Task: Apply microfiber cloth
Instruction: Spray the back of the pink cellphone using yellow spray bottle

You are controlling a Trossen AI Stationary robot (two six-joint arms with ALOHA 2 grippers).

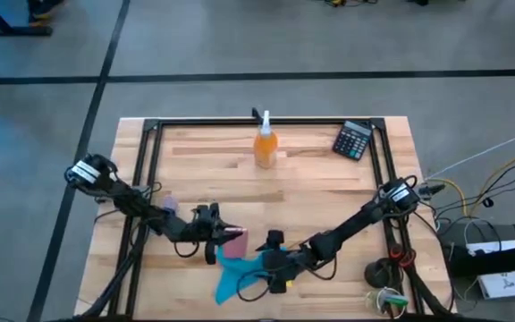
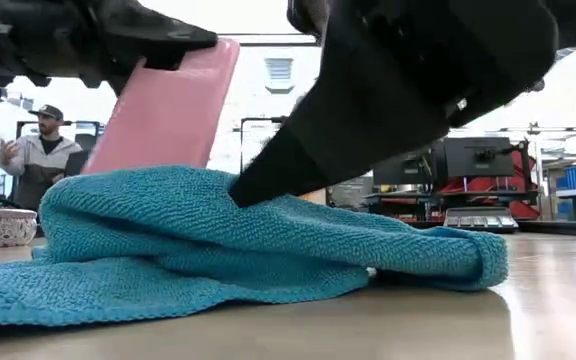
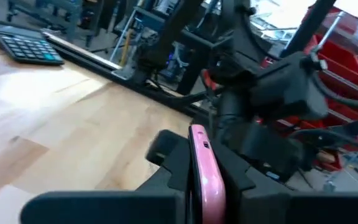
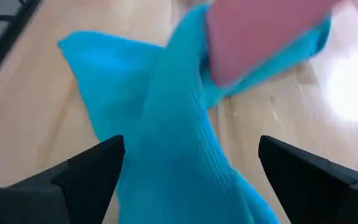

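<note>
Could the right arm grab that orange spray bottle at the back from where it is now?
Probably yes: bare table lies between the right gripper, resting open on the microfiber cloth, and the spray bottle.

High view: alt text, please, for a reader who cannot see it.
The left gripper holds a pink phone over a turquoise microfiber cloth, which the right gripper reaches. Farther back stand an orange spray bottle and calculator.
</note>
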